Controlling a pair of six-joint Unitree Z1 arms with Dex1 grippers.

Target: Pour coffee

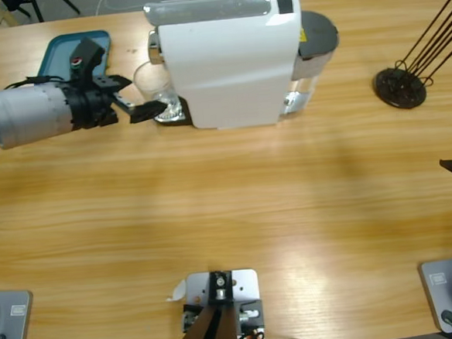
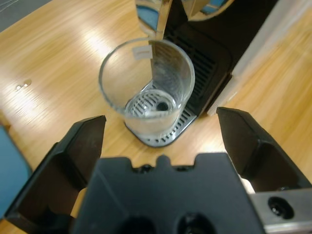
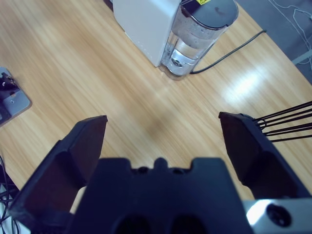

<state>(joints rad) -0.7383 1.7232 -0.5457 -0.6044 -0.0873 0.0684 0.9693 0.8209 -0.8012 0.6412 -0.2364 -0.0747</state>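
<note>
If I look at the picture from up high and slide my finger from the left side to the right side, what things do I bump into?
Silver-grey left arm with its black left gripper → clear glass cup → big white coffee machine → round black wire stand with thin rods.

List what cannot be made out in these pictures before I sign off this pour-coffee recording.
- Coffee in the glass: the left wrist view shows no clear liquid layer; reflections and the drip grate behind confuse it.
- Spout of the coffee machine: hidden by its body in the high view, cut by the top edge in the left wrist view.
- Right arm: only a dark tip at the high view's right edge.
- Blue tray: partly covered by the left gripper.
</note>
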